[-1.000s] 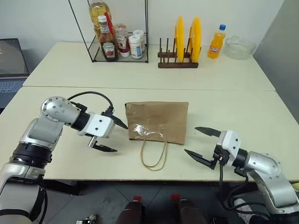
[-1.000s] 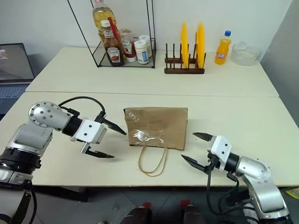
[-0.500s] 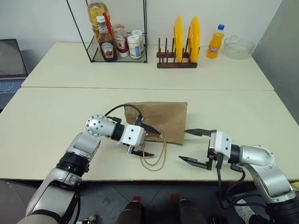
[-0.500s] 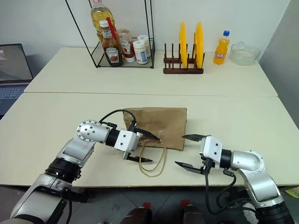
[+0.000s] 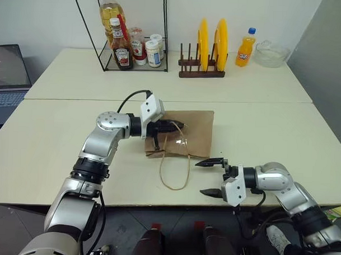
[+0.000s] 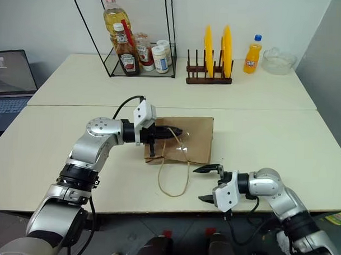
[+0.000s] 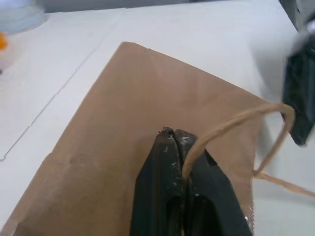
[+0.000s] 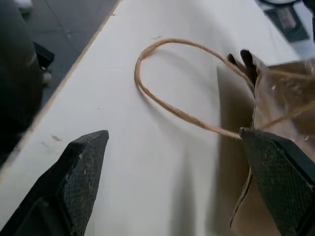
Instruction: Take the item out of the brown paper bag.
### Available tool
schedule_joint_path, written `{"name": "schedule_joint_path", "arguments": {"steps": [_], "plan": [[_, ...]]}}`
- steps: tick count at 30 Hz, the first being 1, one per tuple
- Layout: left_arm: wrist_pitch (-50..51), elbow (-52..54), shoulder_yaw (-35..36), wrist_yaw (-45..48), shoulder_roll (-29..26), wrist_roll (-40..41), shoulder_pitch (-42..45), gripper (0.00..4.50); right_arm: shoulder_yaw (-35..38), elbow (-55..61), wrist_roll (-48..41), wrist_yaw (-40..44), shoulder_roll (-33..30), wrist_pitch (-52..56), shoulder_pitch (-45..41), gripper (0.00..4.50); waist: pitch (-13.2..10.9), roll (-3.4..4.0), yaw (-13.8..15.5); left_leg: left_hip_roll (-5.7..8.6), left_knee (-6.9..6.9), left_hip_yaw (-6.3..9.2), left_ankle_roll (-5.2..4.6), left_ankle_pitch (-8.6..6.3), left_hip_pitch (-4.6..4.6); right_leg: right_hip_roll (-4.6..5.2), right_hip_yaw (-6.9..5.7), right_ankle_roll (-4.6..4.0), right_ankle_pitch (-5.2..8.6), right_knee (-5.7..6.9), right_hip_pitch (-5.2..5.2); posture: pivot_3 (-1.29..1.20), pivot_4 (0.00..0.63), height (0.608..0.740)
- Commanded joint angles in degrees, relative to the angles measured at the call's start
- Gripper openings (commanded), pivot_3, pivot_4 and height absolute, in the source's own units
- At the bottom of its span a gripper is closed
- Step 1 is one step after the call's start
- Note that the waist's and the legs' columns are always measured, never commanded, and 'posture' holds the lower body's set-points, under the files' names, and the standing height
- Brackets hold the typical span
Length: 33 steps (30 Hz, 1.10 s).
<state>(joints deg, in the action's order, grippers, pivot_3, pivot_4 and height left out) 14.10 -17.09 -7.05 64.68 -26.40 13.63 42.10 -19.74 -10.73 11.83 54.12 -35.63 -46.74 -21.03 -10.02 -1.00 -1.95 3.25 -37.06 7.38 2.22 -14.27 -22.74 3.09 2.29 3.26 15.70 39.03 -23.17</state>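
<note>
Since the earlier frame, left claw (image 5: pixel 179 126) has gone from spread wide beside the bag's left edge to reaching over the bag, fingers now pressed together on one cord handle (image 7: pixel 231 125). Right claw (image 5: pixel 212 176) has dropped closer to the worktop's near edge and rolled; fingers wide apart as before, holding nothing.

Brown paper bag (image 5: pixel 195 131) lies flat on the near worktop (image 5: pixel 58 135), roughly mid-width, mouth toward the near edge. The pinched handle is lifted over the bag's upper face, as the left wrist view shows: the cord runs between the closed fingertips and arcs away over the paper. Second handle (image 5: pixel 174 172) lies slack in a loop on the worktop toward the near edge, just left of the right claw.

Something shiny shows at the bag's mouth (image 5: pixel 181 143); cannot tell if it is the item. Item itself not made out.

Right wrist view: slack loop on the worktop between the two open fingers (image 8: pixel 78 169), bag mouth beyond.
</note>
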Motion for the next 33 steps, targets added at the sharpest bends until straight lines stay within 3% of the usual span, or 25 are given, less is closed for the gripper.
{"name": "schedule_joint_path", "arguments": {"steps": [1, 8, 12, 16, 24, 25, 33], "plan": [[3.04, 2.36, 2.06, -2.39, 0.37, 1.63, 1.77, 0.02, -1.29, -5.42, 7.19, -6.6, 2.02, -9.11, -3.93, 4.5, 0.0, 0.0, -0.08, 0.0, 0.0, -0.01, 0.02, 0.01, 0.01, 0.0, 0.01, 0.0, 0.0, 0.0, 0.0, 0.0, 0.15, 0.74], [5.53, 3.49, 2.12, -3.57, 0.83, 2.59, 2.21, 0.02, -5.34, -16.88, 21.06, -19.27, 8.23, -14.15, -12.67, 4.5, 0.02, -0.02, -0.44, 0.02, 0.04, 0.0, 0.17, 0.09, 0.06, -0.04, 0.05, -0.02, -0.01, 0.01, -0.01, 0.0, 0.15, 0.74], [6.4, 3.52, 2.44, -4.1, 0.84, 2.99, 2.58, 0.02, -7.36, -20.21, 21.42, -21.9, 10.42, -14.62, -15.49, 4.5, 0.03, -0.03, -0.8, 0.01, 0.06, 0.01, 0.19, 0.11, 0.09, -0.06, 0.06, -0.03, -0.01, 0.03, -0.01, 0.0, 0.15, 0.74], [7.19, 3.52, 2.62, -4.53, 0.72, 3.31, 2.73, 0.0, -9.12, -19.74, 20.51, -22.23, 10.81, -15.08, -15.79, 3.22, 0.02, -0.02, -1.09, 0.0, 0.06, 0.03, 0.19, 0.11, 0.07, -0.04, 0.07, -0.03, -0.01, 0.03, 0.0, 0.0, 0.15, 0.74], [9.98, 2.22, 3.93, -5.81, 0.95, 4.54, 5.05, 0.0, -11.33, -19.3, 20.31, -21.02, 10.18, -13.13, -15.61, 0.23, 0.02, -0.03, -1.1, 0.0, 0.05, 0.06, 0.19, 0.11, 0.06, -0.04, 0.06, -0.03, -0.01, 0.02, -0.01, 0.0, 0.15, 0.74], [9.61, 1.73, 3.94, -5.77, 0.9, 4.33, 5.37, 0.0, -12.05, -19.75, 21.64, -20.37, 9.74, -12.18, -15.76, 0.02, 0.03, -0.02, -1.11, 0.0, 0.05, 0.05, 0.19, 0.11, 0.06, -0.04, 0.06, -0.03, -0.01, 0.02, -0.01, 0.0, 0.15, 0.74], [13.69, -6.81, 5.43, -8.63, 1.76, 4.18, 15.75, 0.0, -17.15, -20.6, 25.09, -12.83, 4.83, -6.53, -14.96, 0.02, 0.23, -0.35, -0.21, 0.11, -0.02, 0.19, 0.18, 0.11, 0.11, 0.0, -0.03, -0.02, -0.01, -0.03, 0.19, 0.0, 0.15, 0.74]]}}
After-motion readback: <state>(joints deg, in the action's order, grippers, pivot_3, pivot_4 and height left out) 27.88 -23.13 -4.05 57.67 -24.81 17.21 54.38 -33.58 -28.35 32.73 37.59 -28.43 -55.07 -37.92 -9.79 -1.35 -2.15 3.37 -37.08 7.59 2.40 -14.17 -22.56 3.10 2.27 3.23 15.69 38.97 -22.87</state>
